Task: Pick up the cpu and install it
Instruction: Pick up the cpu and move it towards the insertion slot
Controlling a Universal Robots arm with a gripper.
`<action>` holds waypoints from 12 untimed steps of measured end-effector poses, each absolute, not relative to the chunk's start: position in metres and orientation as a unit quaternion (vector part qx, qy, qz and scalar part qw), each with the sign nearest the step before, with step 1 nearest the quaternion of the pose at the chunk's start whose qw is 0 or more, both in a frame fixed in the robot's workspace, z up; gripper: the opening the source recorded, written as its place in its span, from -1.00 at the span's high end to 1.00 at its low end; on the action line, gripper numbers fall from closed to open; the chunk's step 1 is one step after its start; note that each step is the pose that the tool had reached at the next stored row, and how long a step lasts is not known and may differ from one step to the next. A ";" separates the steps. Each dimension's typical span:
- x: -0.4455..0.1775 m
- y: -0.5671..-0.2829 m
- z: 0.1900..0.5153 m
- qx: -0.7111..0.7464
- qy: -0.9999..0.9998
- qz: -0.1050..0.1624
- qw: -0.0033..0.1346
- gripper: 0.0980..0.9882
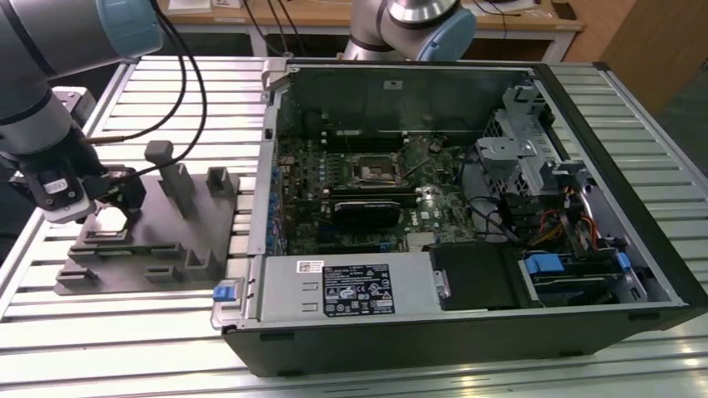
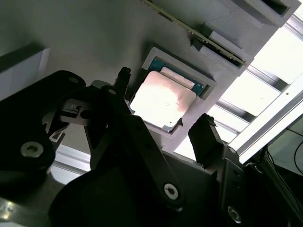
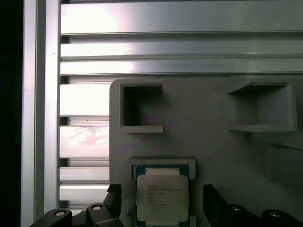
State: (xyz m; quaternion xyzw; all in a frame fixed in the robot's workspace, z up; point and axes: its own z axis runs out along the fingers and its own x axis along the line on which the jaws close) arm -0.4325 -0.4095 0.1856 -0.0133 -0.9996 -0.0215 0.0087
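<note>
Silvery-topped, the cpu (image 2: 163, 101) lies flat in a shallow recess of the grey holder (image 3: 208, 123), directly between the spread fingers of our end effector (image 3: 161, 191), which flank it without visibly touching. We judge the recess keeps the chip square for a side grip. Beneath the end effector, the holder rests on the slatted counter (image 3: 142, 47).

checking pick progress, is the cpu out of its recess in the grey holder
No, the second wrist view shows the cpu lying flat in its recess in the grey holder, the open gripper straddling it.
</note>
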 end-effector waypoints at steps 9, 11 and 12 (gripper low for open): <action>-0.433 -0.410 0.183 -0.013 -1.000 -0.021 0.008 -0.31; -0.433 -0.410 0.183 -0.013 -1.000 -0.021 0.008 -0.15; -0.433 -0.410 0.183 -0.013 -1.000 -0.021 0.008 -0.15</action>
